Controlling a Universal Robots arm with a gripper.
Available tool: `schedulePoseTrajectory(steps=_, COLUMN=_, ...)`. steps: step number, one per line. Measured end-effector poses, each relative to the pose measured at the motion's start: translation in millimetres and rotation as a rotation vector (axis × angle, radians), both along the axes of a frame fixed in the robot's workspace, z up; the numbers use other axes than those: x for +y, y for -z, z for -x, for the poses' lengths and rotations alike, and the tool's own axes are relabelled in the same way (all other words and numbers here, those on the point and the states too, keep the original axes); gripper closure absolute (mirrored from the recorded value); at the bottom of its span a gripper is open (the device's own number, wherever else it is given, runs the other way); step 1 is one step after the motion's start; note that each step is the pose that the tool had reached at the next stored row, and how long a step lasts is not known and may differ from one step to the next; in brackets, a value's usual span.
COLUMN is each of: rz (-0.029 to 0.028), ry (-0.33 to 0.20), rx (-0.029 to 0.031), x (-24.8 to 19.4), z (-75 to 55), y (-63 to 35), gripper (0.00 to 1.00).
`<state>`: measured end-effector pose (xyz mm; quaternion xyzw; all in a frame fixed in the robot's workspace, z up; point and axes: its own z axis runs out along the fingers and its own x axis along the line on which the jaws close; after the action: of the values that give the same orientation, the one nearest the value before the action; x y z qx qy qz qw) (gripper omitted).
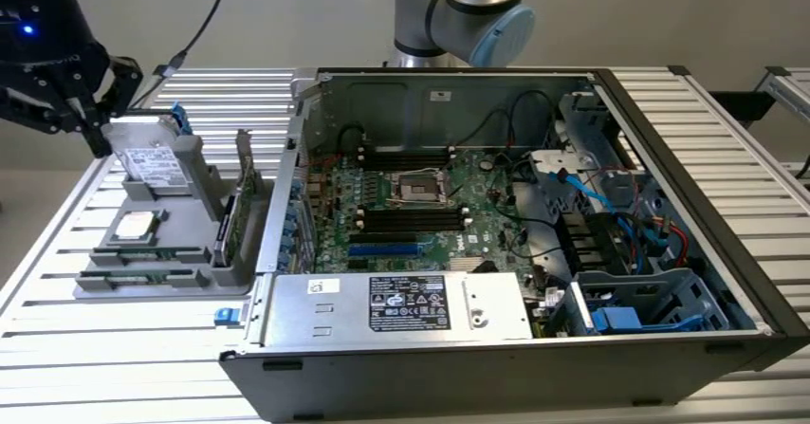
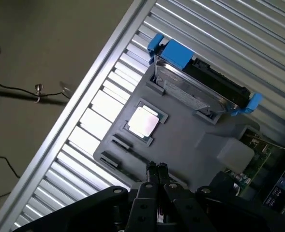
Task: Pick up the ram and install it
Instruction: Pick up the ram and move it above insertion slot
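Gripper (image 1: 99, 144): fingers closed together, nothing between them, hanging above the tray (image 1: 190, 154). Ram (image 1: 142, 254): green stick on edge in the tray's front slot, well apart from gripper

My claw (image 2: 157, 166): matt black finish. Tray (image 2: 181, 140): matt grey plastic, smooth. Table (image 2: 219, 29): ribbed bare metal, glossy. Hard drive (image 2: 190, 92): shiny metal side, blue plastic clips (image 2: 173, 50).

Exterior looks down obliquely; wrist (nearer) shares the tray (image 1: 190, 206) (image 2: 186, 140).
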<state>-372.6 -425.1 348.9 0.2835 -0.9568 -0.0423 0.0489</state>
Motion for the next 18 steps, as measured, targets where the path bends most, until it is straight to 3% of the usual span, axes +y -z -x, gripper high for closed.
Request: schedulePoseTrajectory(steps=18, rz=0.0001, ry=-0.328, rx=0.0001, x=0.0, z=0.0, y=0.8, gripper=0.9)
